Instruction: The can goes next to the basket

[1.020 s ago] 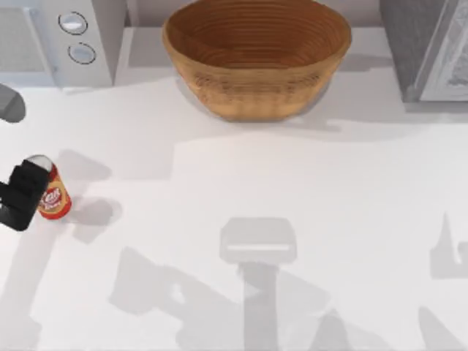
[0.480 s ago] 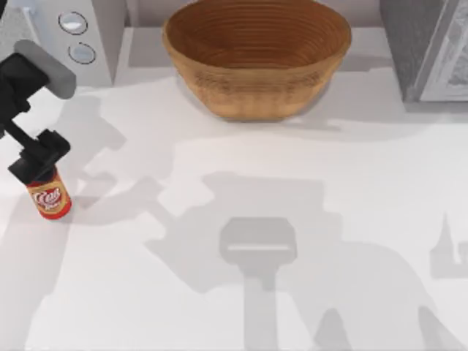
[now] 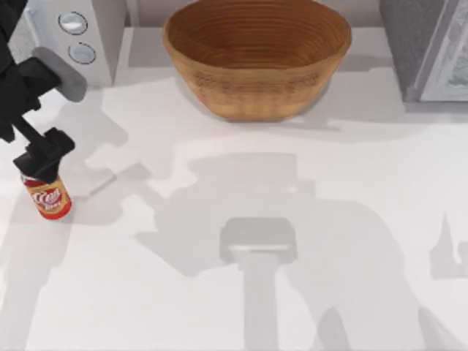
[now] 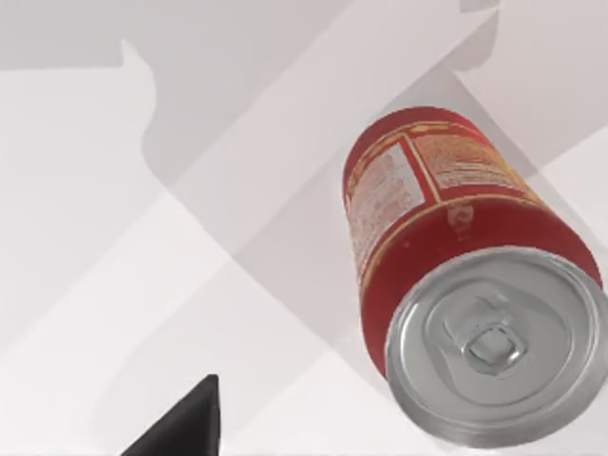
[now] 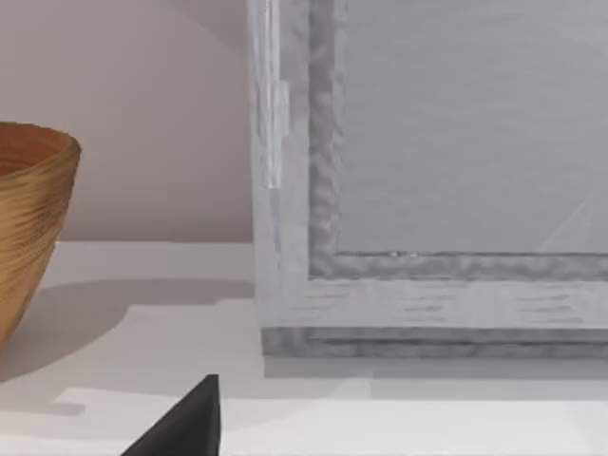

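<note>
Can (image 3: 49, 199): standing upright on the white table (image 3: 241, 292), far out to the left of the basket (image 3: 256, 55) and nearer the front edge than the basket is; well apart from it, with a wide stretch of bare tabletop lying between; label facing the overhead camera, silver top partly covered by the gripper above it.

Basket: sitting at the back middle of the table, open side up; nothing is showing inside it.

Left gripper (image 3: 45, 155): hanging directly over the can's top, on the basket's far left; in the left wrist view the can (image 4: 456, 275) is appearing close below, its silver lid and pull tab plainly showing, with one dark fingertip (image 4: 185, 427) off to one side and not touching it; whether the fingers are spread or closed, I cannot tell.

Right arm: parked off to the basket's right, its wrist camera looking at the grey appliance (image 5: 427, 190) and the basket's edge (image 5: 28, 218); one dark fingertip (image 5: 185, 423) is showing at the frame's edge; finger spacing cannot be told.

White appliance with two dials (image 3: 77, 36): standing to the basket's left, behind the can.

Progress, as judged: nothing of the placing is done yet; the can is not appearing gripped or lifted; remaining are the descent around it, the closing, the carry rightward and back toward the basket, and setting it down beside the basket's wall.
</note>
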